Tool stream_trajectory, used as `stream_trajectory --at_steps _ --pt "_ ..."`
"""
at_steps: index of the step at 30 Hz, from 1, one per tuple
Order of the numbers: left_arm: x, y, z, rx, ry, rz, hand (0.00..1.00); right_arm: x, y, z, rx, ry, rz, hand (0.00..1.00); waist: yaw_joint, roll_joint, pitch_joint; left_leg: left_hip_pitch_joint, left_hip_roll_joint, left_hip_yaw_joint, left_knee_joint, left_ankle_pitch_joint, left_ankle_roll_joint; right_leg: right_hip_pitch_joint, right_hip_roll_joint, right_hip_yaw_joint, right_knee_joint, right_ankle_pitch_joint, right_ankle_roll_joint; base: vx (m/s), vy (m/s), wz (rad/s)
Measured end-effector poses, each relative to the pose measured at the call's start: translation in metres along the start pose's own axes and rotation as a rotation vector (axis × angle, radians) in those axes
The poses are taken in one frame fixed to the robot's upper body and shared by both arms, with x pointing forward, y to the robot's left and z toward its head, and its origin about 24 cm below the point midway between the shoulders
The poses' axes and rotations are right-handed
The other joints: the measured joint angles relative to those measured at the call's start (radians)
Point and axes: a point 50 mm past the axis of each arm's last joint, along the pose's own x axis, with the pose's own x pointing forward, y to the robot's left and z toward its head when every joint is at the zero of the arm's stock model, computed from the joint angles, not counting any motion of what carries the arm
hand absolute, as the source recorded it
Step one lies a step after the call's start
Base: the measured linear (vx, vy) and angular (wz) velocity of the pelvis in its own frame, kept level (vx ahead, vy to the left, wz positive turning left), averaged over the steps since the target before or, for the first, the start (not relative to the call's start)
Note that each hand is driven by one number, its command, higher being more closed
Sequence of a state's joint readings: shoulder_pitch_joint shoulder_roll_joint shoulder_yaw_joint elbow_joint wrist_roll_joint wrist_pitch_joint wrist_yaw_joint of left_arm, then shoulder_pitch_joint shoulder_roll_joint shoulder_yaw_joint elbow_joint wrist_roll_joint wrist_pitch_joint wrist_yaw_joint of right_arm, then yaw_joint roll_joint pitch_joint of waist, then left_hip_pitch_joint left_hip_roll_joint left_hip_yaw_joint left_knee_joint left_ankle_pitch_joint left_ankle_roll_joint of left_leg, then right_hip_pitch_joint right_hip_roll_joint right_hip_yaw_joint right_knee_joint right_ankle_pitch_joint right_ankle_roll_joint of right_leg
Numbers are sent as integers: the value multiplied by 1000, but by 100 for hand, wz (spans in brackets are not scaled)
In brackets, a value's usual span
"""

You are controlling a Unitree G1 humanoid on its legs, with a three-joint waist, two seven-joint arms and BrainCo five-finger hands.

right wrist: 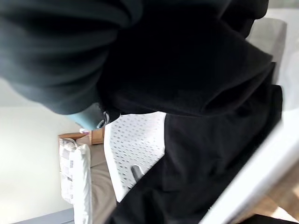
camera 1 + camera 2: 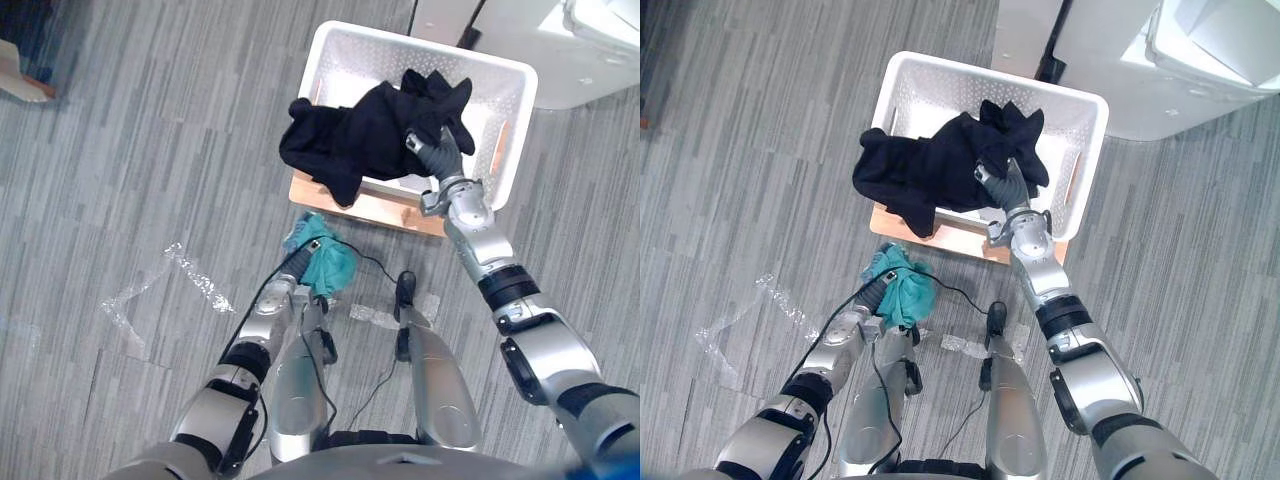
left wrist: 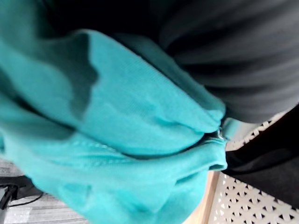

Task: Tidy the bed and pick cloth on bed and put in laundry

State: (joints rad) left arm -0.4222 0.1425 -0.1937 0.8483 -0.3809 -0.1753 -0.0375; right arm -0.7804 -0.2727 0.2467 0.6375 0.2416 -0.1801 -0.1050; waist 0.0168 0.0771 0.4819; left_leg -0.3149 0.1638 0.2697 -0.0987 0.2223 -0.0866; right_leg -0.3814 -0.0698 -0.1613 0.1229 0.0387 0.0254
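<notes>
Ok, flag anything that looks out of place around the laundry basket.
The black garment is only partly in the white basket: one end spills over its near left rim, above the wooden board beneath. The right hand is at the garment. A teal cloth is bunched outside the basket.

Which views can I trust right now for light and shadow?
Left wrist view: teal cloth close against the camera, shaded at its upper folds. Right wrist view: black cloth one dark mass, few folds readable. Left eye view: uneven light, glare inside the white basket.
</notes>
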Motion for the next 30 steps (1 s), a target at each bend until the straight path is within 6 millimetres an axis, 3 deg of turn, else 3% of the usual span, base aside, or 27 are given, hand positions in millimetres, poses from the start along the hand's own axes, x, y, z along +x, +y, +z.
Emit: stream_trajectory --at_steps 14,25,30 --pt "1 0 2 2 -9 1 100 1 -6 -3 -77 7 -89 0 1 5 -2 -9 -7 -3 0 8 9 -16 -8 -3 17 0 1 1 -1 1" --pt "-1 -3 4 6 -11 -13 100 9 -11 26 -84 -77 -108 0 1 1 -4 31 -5 -1 -1 8 10 30 -7 -5 13 1 3 -4 -8 1" --pt "-4 -3 0 33 8 -18 100 9 -13 28 -82 -72 -138 0 1 -4 -6 86 0 8 -3 0 8 93 -2 -10 -5 2 3 7 -14 2"
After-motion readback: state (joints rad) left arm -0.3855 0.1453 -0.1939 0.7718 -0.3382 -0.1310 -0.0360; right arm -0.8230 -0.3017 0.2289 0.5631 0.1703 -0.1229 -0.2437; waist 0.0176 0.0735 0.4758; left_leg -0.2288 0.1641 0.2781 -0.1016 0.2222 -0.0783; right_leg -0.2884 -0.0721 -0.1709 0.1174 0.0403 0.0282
